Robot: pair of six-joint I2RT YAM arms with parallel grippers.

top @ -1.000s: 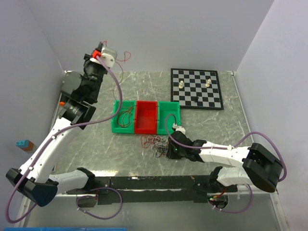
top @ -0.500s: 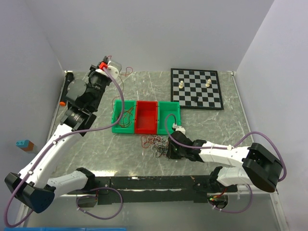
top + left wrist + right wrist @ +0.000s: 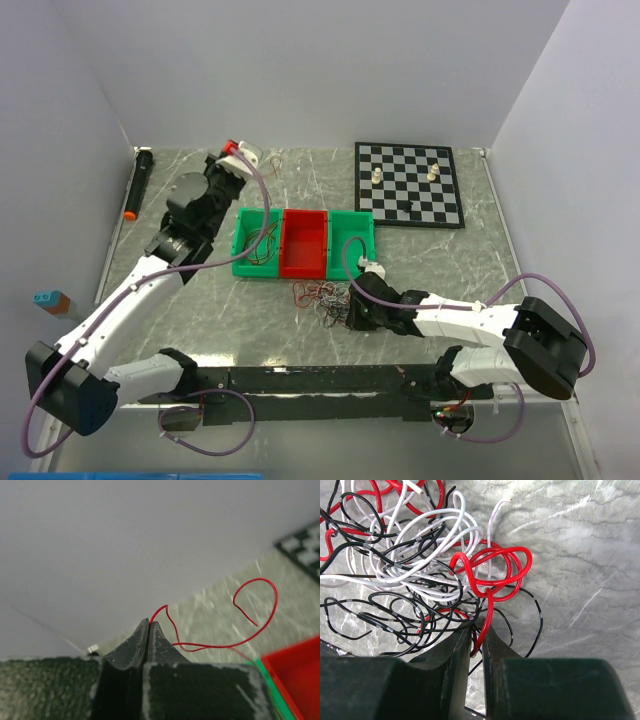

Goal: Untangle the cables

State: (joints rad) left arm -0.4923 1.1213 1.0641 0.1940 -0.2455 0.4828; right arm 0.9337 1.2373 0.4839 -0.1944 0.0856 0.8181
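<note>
**Left pincer** (image 3: pixel 149 626): jaws fully together, tip against tip, nipping the end of a thin red cable (image 3: pixel 226 644). From the tips this cable runs out to the pincer's right, curls up into an open hook and hangs clear of the bench (image 3: pixel 215 605). Lower and farther to the right sits a corner of the red bin (image 3: pixel 295 677). Beyond the hook, at the far right, a corner of the chessboard (image 3: pixel 306 544) shows. Seen from overhead, this pincer is held up close to the back wall, behind the row of bins.

**Right pincer** (image 3: pixel 477 632): jaws drawn down to a narrow slit, low over the bench, with the tail of a looped red cable (image 3: pixel 492 572) caught between the tips. The loop rises directly ahead of the tips. Ahead and to the pincer's left lies the tangle of cables (image 3: pixel 405 575), with red, white and black strands laced through one another, resting on the marble surface. To the right of the tips the bench is bare stone.

**Wider surroundings, overhead view:** the tangle lies at the right pincer's tips, on the near side of the red bin. The left green bin (image 3: pixel 243 262) holds a small bunch of red-brown cables (image 3: pixel 262 245). The right green bin (image 3: pixel 352 235) stands beside the red one.
</note>
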